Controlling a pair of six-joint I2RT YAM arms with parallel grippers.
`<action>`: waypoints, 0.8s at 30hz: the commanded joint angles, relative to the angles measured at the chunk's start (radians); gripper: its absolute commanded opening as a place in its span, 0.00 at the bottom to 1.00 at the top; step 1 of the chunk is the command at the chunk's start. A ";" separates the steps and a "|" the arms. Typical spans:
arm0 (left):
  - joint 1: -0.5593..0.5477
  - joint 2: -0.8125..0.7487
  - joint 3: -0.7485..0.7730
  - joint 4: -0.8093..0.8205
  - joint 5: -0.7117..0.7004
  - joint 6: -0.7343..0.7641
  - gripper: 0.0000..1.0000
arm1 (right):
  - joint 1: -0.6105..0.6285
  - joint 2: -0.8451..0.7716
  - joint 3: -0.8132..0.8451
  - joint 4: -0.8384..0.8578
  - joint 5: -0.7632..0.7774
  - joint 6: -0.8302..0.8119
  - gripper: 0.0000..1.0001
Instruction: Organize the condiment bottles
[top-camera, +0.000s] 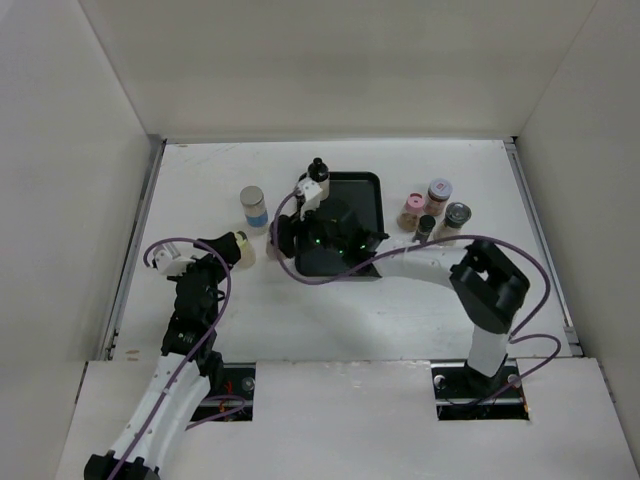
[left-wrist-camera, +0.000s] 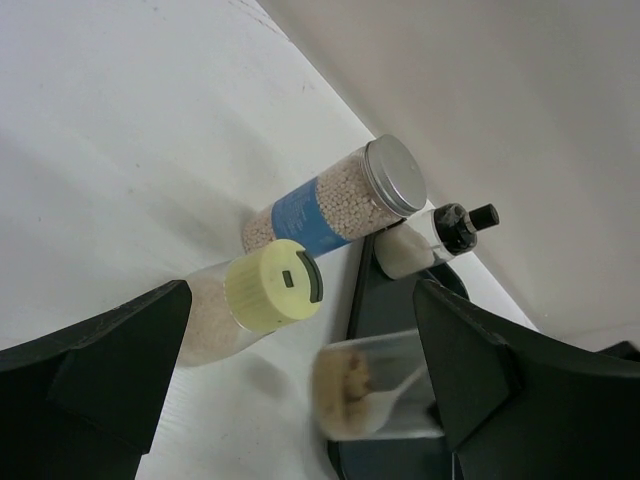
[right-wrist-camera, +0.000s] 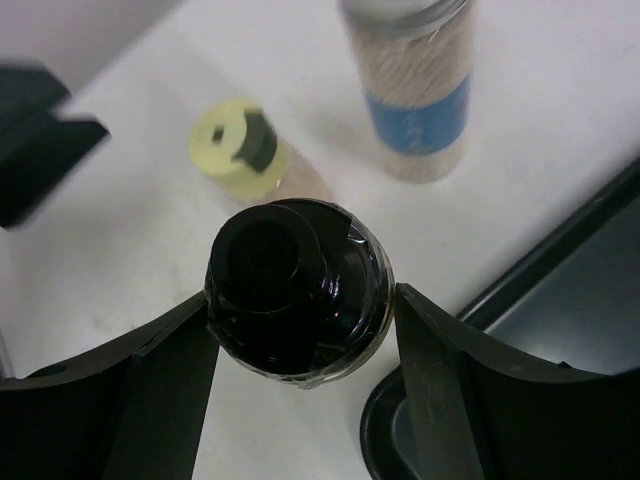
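My right gripper (right-wrist-camera: 300, 310) reaches across the flat black tray (top-camera: 360, 190) and is shut on a black-capped bottle (right-wrist-camera: 295, 290) at the tray's left edge. The bottle shows blurred in the left wrist view (left-wrist-camera: 375, 395) with brown powder inside. My left gripper (left-wrist-camera: 300, 400) is open, with a yellow-capped bottle (left-wrist-camera: 270, 285) just ahead of its fingers, standing on the table (top-camera: 241, 243). A blue-labelled jar (top-camera: 254, 208) with a silver cap stands behind it. A small black-capped bottle (top-camera: 318, 168) stands at the tray's far left corner.
Several more jars stand grouped right of the tray: a pink-capped jar (top-camera: 438, 190), a small pink one (top-camera: 409, 210), a black-capped one (top-camera: 426, 225) and a grey-capped one (top-camera: 456, 215). White walls close in the table at the back and sides.
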 joint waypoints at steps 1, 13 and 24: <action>-0.002 -0.012 -0.007 0.053 0.019 0.003 0.95 | -0.091 -0.134 -0.033 0.216 -0.027 0.114 0.49; -0.135 0.070 -0.001 0.224 0.105 0.076 0.96 | -0.390 -0.119 -0.069 0.161 0.155 0.114 0.48; -0.258 0.233 0.002 0.384 0.108 0.129 0.96 | -0.435 0.108 0.195 0.037 0.365 -0.061 0.49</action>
